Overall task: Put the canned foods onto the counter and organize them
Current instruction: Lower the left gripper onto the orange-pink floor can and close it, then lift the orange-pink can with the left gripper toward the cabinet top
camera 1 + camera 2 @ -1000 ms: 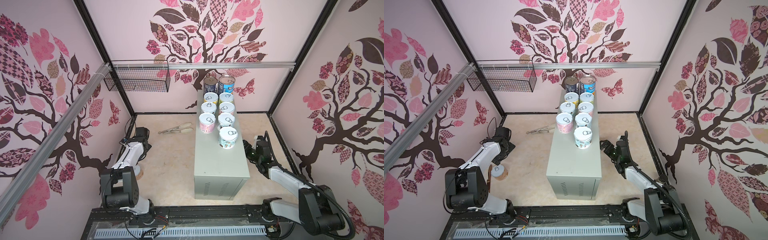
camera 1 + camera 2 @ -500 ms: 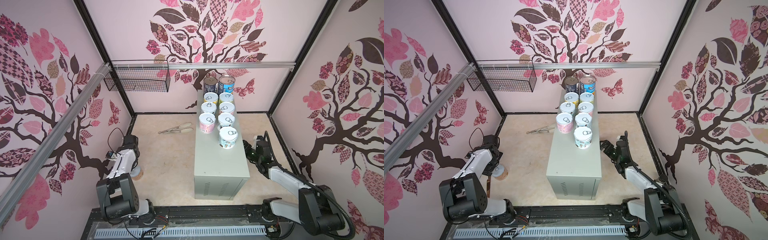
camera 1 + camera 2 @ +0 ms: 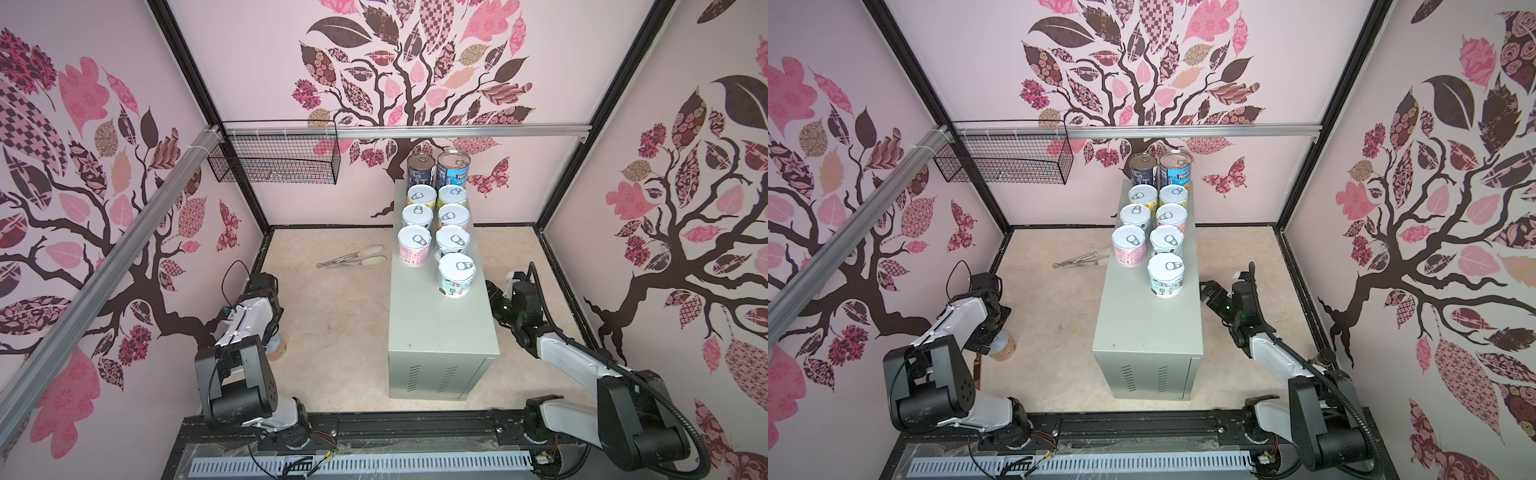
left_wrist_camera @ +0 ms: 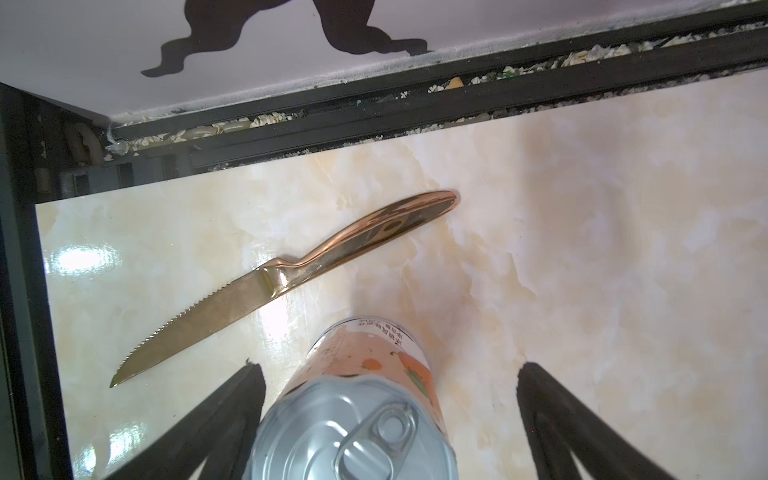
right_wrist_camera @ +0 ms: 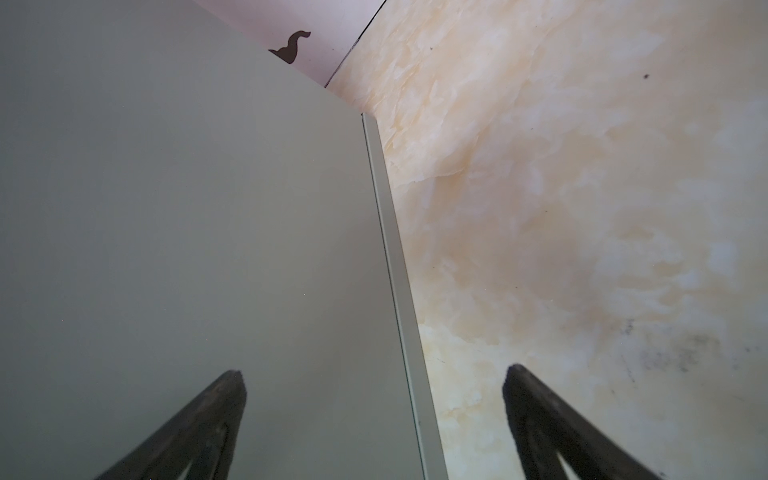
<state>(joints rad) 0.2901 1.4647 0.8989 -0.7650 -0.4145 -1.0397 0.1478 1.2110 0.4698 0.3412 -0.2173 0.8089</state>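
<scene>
1. The beige marbled floor (image 3: pixel 340 299) fills the bottom of the enclosure. Both wrist views show it close up.
2. The counter (image 3: pixel 440 332) stands lengthwise right of the middle, with its vent slots facing the near end. Both top views show its flat top. The right wrist view shows only one plain side wall (image 5: pixel 187 208) and its corner edge.
3. A black wire basket (image 3: pixel 274 158) hangs on the back rail and shows only in the top views.
4. The right gripper (image 5: pixel 376 372) hangs low beside the counter's right side, its jaws spread wide with nothing between them. In both top views it appears as a dark head (image 3: pixel 1208 291) just beside the box.
5. The left gripper (image 4: pixel 390 374) is partly hidden under its own arm in the top views. The wrist view shows its jaws spread wide around the peach-labelled can, with a clear gap on one side and nothing pinched.
6. Nine canned foods stand at the counter's far end: the navy can (image 3: pixel 420 170) and the blue can (image 3: pixel 453 168) at the back, and seven short tins in two columns down to the nearest tin (image 3: pixel 455 275).
7. The peach-labelled can (image 4: pixel 365 407) stands upright on the floor at the left. In the top views only a sliver of it shows (image 3: pixel 1005 345).
8. The tongs (image 3: pixel 353 259) lie on the floor just left of the counter. In a top view the counter covers their tips (image 3: pixel 1079 261).
9. A rose-gold serrated knife (image 4: pixel 282 278) lies flat near the can. It is plain only in the left wrist view.
</scene>
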